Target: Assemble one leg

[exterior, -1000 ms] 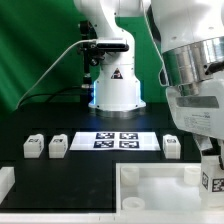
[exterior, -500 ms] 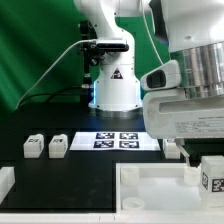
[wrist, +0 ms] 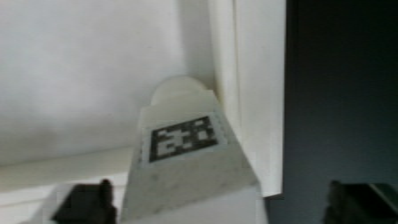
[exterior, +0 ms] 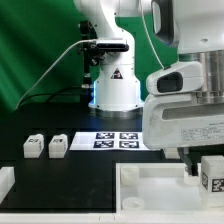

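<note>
Gripper (wrist: 222, 205) astride one tagged leg (wrist: 178, 150), over white panel (exterior: 150, 190) at the exterior view's right, fingertips (wrist: 86, 202) cropped and blurred, grip impossible to confirm, arm (exterior: 185, 110) masking part of marker board (exterior: 112, 140), three spare legs (exterior: 58, 146) beside the board.

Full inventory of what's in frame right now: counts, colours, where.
legs: four visible, white with black-and-white tags; two on the table at the exterior view's left, one mostly hidden under the gripper right of the marker board, one at the panel's corner on the exterior view's right.
white panel: one, front of table.
marker board: one, white, four tags, mid-table.
white block: one, exterior view's left edge, cut off.
table: one, black.
arm: one, white, exterior view's right.
gripper: one, dark fingers apart, flanking that leg.
</note>
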